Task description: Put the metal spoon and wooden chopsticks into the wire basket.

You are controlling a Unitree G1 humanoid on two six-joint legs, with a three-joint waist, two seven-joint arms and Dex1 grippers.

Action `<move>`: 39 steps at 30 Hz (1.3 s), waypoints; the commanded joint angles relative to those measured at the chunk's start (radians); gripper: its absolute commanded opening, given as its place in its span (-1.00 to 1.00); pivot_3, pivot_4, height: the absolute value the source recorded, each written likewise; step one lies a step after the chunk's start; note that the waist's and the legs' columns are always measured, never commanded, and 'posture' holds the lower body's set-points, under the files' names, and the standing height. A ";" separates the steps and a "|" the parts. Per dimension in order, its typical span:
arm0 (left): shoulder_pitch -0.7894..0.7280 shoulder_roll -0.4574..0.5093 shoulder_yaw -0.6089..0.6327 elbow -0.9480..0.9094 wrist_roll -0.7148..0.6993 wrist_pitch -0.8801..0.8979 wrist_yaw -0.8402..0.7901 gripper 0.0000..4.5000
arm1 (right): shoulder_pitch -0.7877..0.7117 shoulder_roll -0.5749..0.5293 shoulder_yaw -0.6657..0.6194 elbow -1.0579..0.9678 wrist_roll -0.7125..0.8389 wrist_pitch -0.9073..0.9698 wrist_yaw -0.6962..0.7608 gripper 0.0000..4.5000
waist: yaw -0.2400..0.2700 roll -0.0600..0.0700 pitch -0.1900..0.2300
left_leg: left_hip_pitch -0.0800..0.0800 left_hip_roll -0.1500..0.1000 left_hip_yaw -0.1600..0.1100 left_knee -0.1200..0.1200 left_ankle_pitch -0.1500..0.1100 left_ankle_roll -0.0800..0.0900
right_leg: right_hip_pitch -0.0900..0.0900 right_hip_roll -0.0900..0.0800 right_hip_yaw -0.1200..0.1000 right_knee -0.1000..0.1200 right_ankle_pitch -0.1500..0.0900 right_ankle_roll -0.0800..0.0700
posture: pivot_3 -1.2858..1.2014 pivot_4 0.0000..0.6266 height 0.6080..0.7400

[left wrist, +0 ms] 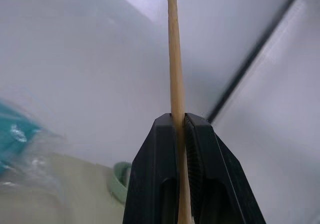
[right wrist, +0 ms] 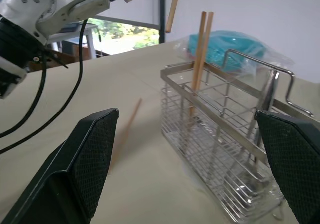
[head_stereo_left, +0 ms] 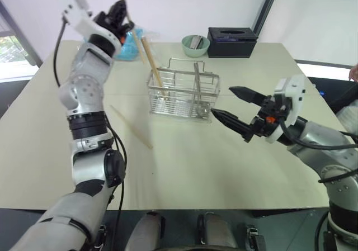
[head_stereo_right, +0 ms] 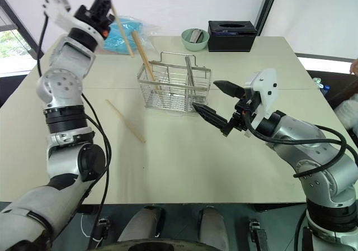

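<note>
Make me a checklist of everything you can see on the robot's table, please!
Surface: beige table, mostly bare.
Job's things: wire basket near the middle; two chopsticks stand in it, the spoon too; one chopstick lies on the table; another chopstick is held up high.
Clutter: green bowl, black tissue box, blue plastic bag.
Grippers: left gripper shut on the raised chopstick; right gripper open beside the basket.
Cables: black cable along the left arm.
Surroundings: white walls, window.
</note>
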 commanded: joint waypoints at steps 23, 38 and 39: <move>0.117 -0.106 -0.239 0.216 0.332 -0.527 -0.166 -0.49 | -0.006 -0.046 -0.152 -0.005 0.090 0.011 -0.092 1.00 | 0.004 0.000 0.000 | 0.000 0.001 0.000 0.000 0.000 0.001 | 0.001 0.000 0.000 -0.001 0.000 0.000 | 0.03 -0.52 -0.30; 0.150 0.008 -0.182 -0.178 0.259 -0.165 -0.060 0.98 | -0.027 -0.027 -0.113 0.052 0.053 -0.019 -0.075 1.00 | 0.001 0.001 0.001 | 0.000 0.001 -0.001 0.000 0.000 0.001 | 0.000 0.001 0.000 -0.001 0.000 0.000 | 0.03 -0.52 -0.30; 0.134 0.038 -0.151 -0.227 0.235 -0.085 -0.022 0.98 | -0.033 -0.025 -0.105 0.058 0.046 -0.024 -0.068 1.00 | -0.001 0.001 0.001 | 0.000 0.001 -0.001 0.000 0.000 0.001 | 0.000 0.001 0.000 0.000 0.000 0.000 | 0.03 -0.52 -0.30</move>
